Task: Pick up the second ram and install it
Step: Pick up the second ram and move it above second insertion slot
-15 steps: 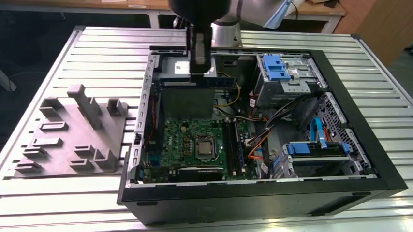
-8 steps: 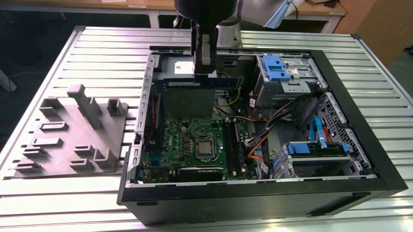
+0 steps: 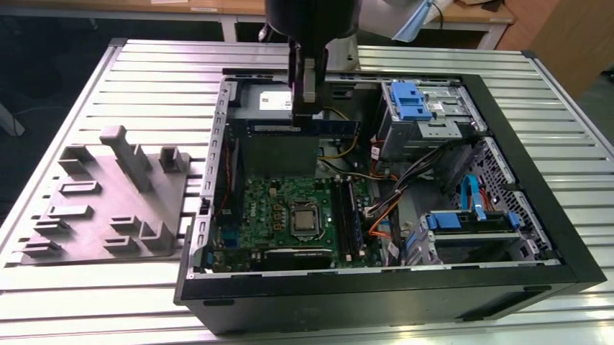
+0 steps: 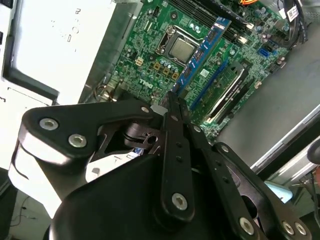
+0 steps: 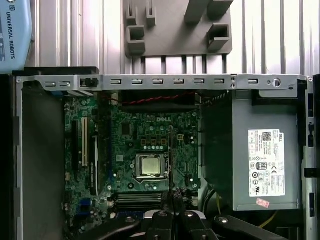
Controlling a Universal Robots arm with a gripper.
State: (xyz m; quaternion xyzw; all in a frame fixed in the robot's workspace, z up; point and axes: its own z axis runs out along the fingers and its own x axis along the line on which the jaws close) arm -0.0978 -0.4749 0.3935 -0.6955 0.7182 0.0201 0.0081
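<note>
The gripper (image 4: 169, 102) has its fingers clamped on the flat faces of the second ram (image 4: 202, 52), whose blue board reaches out past the tips above the motherboard (image 4: 145, 70) and its memory slots (image 4: 220, 95). In the exterior view the second ram (image 3: 336, 128) hangs level in the upper middle of the frame, over the power supply (image 3: 264, 100) end of the computer case (image 3: 384, 284). It looks light, thin and stiff but fragile. It is best held by its faces, with chips unpinched and the contact edge free.
</note>
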